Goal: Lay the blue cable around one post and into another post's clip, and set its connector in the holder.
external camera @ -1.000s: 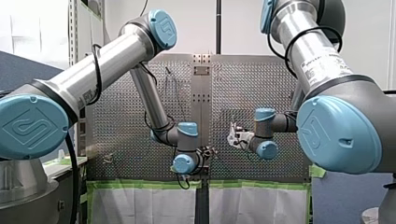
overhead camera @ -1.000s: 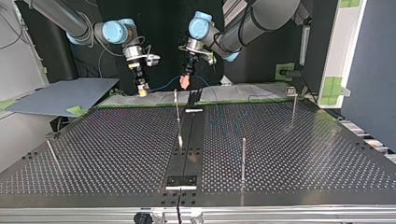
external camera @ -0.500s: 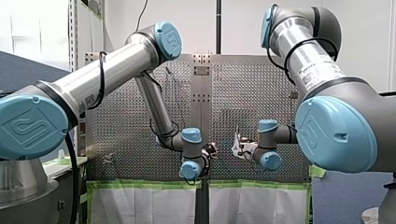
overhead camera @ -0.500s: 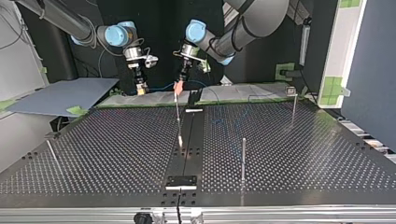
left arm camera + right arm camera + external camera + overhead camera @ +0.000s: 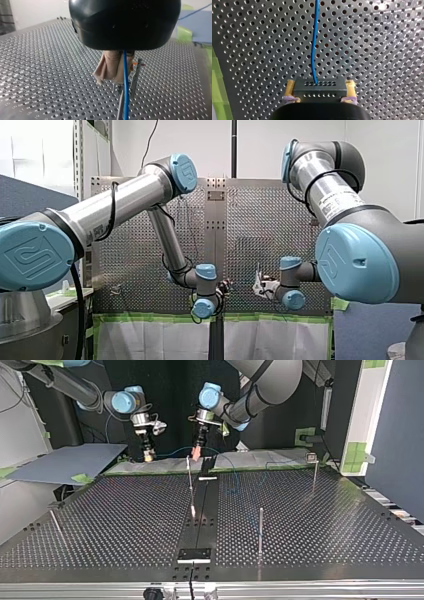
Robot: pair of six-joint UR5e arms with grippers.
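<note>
The front view tells me little. Both grippers sit low near the table's taped edge and are mostly hidden behind their own wrist joints. The white label [image 5: 341,200] on my right arm's forearm carries print too small for me to read. The blue joint caps show an embossed emblem but no legible words.

In the left wrist view, the black housing covers most of my left gripper [image 5: 113,75]. Only its beige pads [image 5: 110,67] show, pressed together on the blue cable [image 5: 125,87]. The cable runs straight out ahead of them until the frame cuts it off. A thin metal post [image 5: 135,77] stands just beside the cable, and I cannot tell whether they touch.

My right gripper [image 5: 319,92] has its yellow pads [image 5: 289,88] clamped on either end of the dark connector [image 5: 319,85], with the perforated table [image 5: 374,50] beyond. The cable leaves the connector's outer face. The gripper body is cropped.

In the top view the cable is a faint line between the two grippers and hard to follow.
</note>
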